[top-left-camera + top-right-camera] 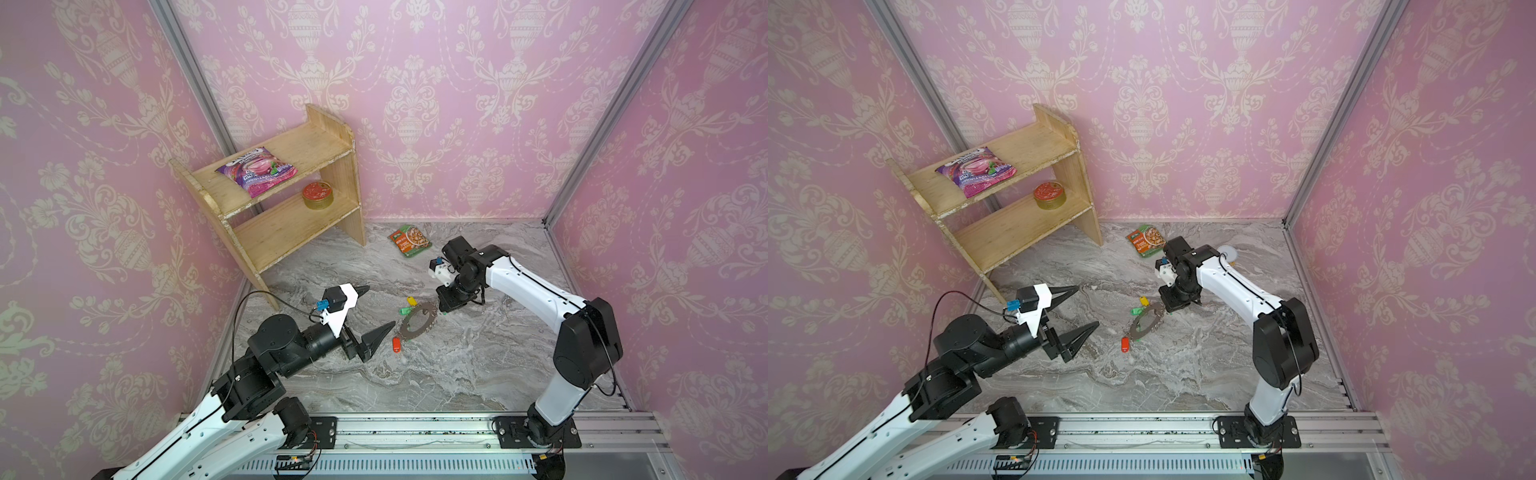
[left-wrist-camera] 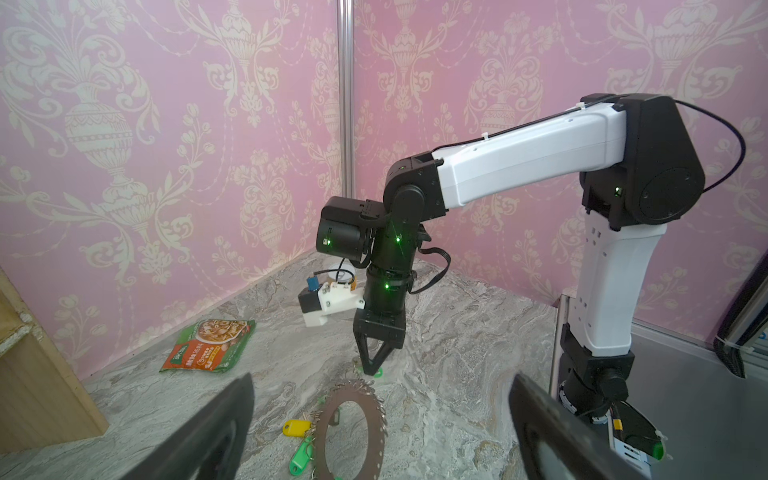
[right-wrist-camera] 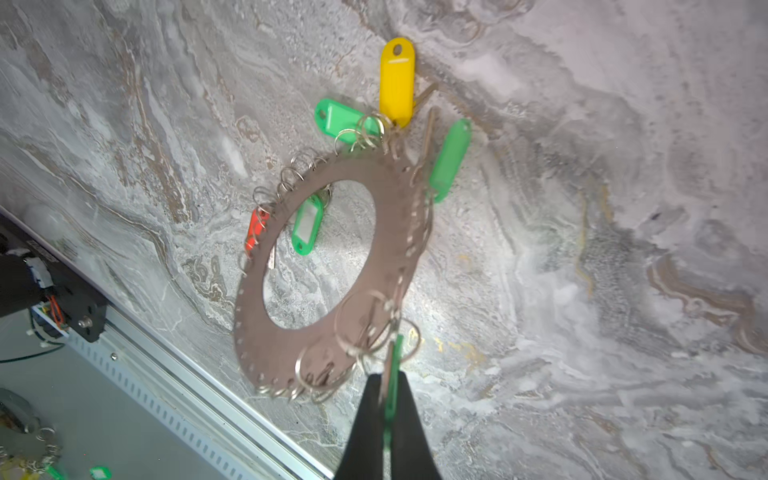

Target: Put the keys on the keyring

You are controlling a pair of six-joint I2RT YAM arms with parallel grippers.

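Right pincer (image 3: 388, 380) clenched on a green key (image 3: 397, 353), edge-on, its long axis in line with the fingers (image 3: 365, 415) and pointing at the keyring (image 3: 266, 332) just ahead, marbled counter (image 3: 582, 249) beneath; beyond the ring, the left pincer (image 1: 380, 305) gapes wide, released.

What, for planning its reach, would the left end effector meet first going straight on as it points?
Either the keyring or the right arm, both ahead of the open left end effector; height is unclear, so it might or might not pass over the keyring.
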